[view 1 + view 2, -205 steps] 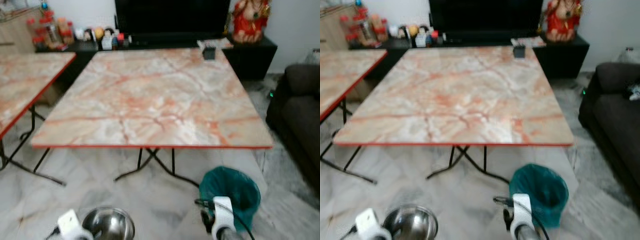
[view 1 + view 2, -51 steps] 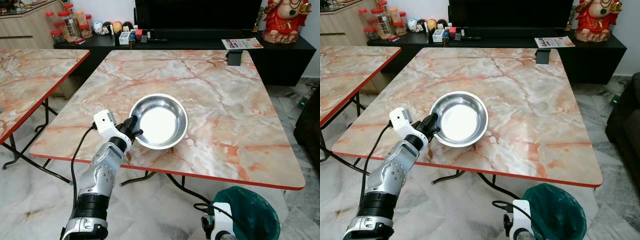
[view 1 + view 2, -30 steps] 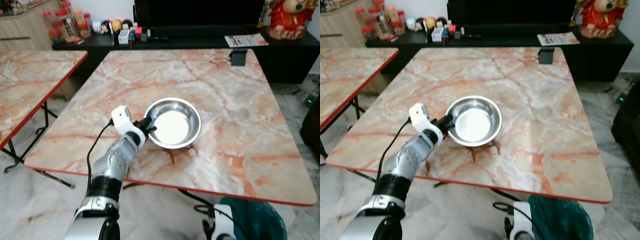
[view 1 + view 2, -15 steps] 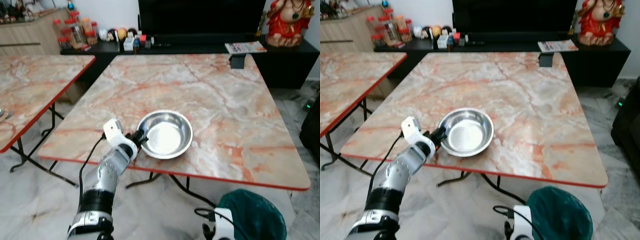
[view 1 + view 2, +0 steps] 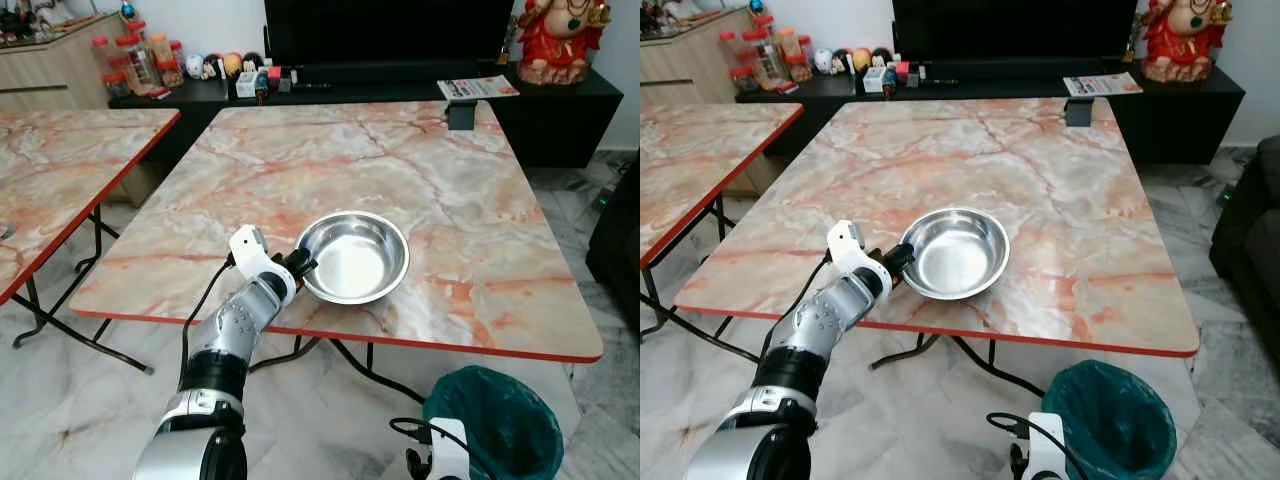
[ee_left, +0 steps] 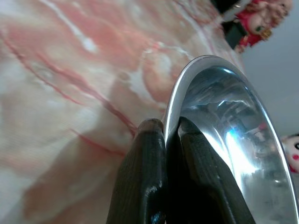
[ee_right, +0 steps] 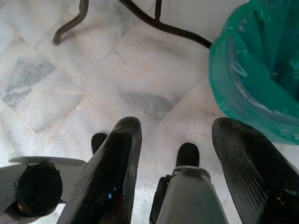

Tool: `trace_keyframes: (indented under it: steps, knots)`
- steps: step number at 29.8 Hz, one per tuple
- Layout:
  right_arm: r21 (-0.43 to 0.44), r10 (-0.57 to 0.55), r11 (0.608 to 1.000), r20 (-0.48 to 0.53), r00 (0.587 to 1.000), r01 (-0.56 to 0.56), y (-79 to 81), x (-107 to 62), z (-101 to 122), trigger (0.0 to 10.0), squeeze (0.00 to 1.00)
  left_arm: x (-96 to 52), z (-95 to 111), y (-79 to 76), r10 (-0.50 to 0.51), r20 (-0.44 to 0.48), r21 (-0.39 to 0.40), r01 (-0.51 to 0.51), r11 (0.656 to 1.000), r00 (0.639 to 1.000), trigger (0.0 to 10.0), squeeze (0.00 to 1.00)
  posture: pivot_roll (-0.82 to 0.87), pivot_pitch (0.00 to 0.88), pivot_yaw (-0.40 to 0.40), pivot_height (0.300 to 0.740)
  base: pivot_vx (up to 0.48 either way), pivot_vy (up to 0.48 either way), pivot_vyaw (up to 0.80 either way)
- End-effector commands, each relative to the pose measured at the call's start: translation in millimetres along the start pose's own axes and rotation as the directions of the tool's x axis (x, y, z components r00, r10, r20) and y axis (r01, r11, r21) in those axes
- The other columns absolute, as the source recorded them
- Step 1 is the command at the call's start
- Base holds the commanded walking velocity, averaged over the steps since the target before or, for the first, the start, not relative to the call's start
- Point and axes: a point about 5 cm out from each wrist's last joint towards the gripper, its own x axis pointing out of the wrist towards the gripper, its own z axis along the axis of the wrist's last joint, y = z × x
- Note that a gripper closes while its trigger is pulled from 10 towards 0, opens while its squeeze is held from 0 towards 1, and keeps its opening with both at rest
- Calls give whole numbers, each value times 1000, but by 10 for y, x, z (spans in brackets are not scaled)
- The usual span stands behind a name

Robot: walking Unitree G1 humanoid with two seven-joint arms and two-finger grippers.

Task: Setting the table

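Left gripper (image 5: 303,266) pinches the rim of the bowl (image 5: 354,257), one finger inside, one outside; bowl held tilted just over the table (image 5: 480,215) near its front edge. Right gripper (image 7: 180,179) hangs spread, empty. Before releasing, seat the bowl flat.

6.9 s ago the steel bowl (image 5: 354,257) was low by the floor in front of the robot, short of the marble table (image 5: 480,205). Now it is held just over the table near the front edge, w/ the left gripper (image 5: 301,268) clamped on its near-left rim, one finger (image 6: 142,182) outside & one inside. Since 1.7 s ago the bowl has shifted only slightly over the tabletop, arm stretched out over the edge. Camera has shifted too, so table & green bin (image 5: 493,425) sit differently in the picture.
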Motion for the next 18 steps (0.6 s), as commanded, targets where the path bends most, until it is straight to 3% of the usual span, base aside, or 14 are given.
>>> trace_keyframes:
  steps: [1, 6, 18]
  knots:
    - [11, -3, 1000, 6, 1000, 3, 14, -3, -9, 10000, 0, 25, 93, 10, 29, 36, -27, -29, 999, 999, 10000, 0, 14, 26, 96, 740, 0, 0, 0]
    - [13, -6, 1000, 4, 1000, 6, 6, -7, -19, 10000, 0, 59, 105, 77, 108, 40, -52, -106, 993, 993, 10000, 0, 9, 25, 96, 740, 0, 0, 0]
    - [12, -6, 1000, 5, 1000, 6, 2, -7, -20, 10000, 0, 81, 94, 127, 162, 52, -20, -161, 987, 985, 10000, 0, 9, 23, 96, 740, 0, 0, 0]
